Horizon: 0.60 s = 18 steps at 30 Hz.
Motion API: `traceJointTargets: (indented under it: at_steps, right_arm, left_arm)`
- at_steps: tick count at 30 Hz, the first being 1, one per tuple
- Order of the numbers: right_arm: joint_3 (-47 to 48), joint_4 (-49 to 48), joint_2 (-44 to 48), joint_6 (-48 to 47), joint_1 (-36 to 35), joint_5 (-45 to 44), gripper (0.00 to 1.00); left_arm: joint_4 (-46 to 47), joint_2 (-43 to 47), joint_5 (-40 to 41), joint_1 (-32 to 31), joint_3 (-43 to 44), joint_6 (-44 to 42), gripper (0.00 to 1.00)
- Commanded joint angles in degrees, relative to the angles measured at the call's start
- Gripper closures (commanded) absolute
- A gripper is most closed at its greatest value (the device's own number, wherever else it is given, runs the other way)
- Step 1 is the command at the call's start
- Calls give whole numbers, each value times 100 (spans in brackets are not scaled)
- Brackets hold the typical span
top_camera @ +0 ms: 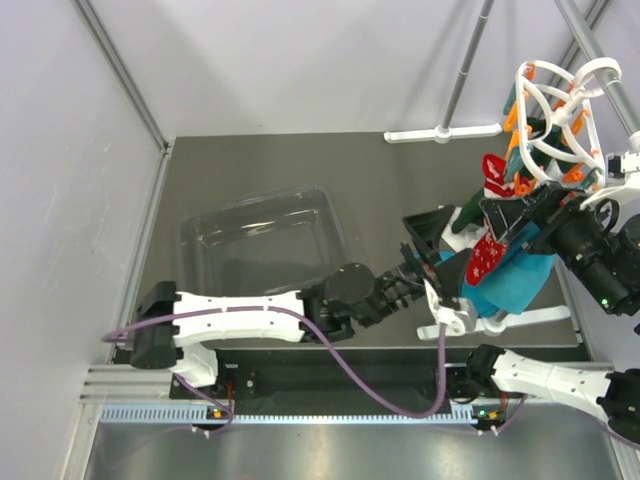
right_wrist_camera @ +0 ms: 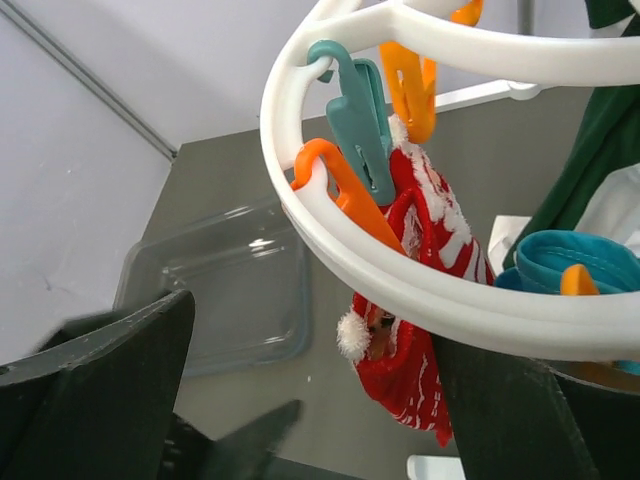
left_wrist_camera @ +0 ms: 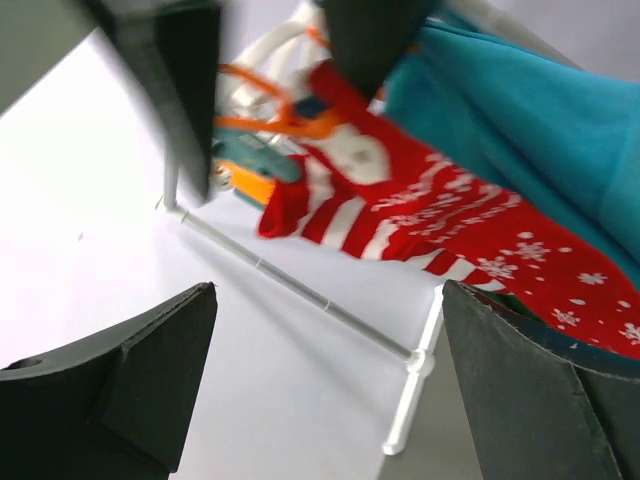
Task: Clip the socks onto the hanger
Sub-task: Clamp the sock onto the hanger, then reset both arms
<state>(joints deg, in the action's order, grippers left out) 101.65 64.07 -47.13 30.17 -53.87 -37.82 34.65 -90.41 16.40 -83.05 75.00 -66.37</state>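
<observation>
The white round hanger hangs at the far right with orange pegs. The striped Santa sock hangs below its ring, under a teal peg and an orange peg; it also shows in the right wrist view. Its snowflake part hangs lower, beside teal cloth. My left gripper is open just left of the sock, and the sock lies beyond its fingers. My right gripper is open under the hanger ring.
A clear plastic container stands on the dark table at centre left. White rack feet and grey poles stand at the back right. Dark green and teal clothes hang on the hanger too.
</observation>
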Motion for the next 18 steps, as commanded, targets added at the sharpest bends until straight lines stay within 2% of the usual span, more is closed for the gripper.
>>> traceJointTargets:
  at_steps: [1,9,15,18]
  right_arm:
    - [250,148,64,-336,8,82,2]
    - [225,773,55,-951,8,767,0]
    - [-75,651,424,-1487,16,1829,0]
    - [-92,615,460,-1778,8,3450,0]
  left_arm:
    - [-275,716,372,8,-46,1300,1]
    - [-775,1780,978,69,-732,3381,1]
    - [-2172,2677,1374,218,-925,5042,1]
    - [-2716,3221,1488,368,-1233,5824,1]
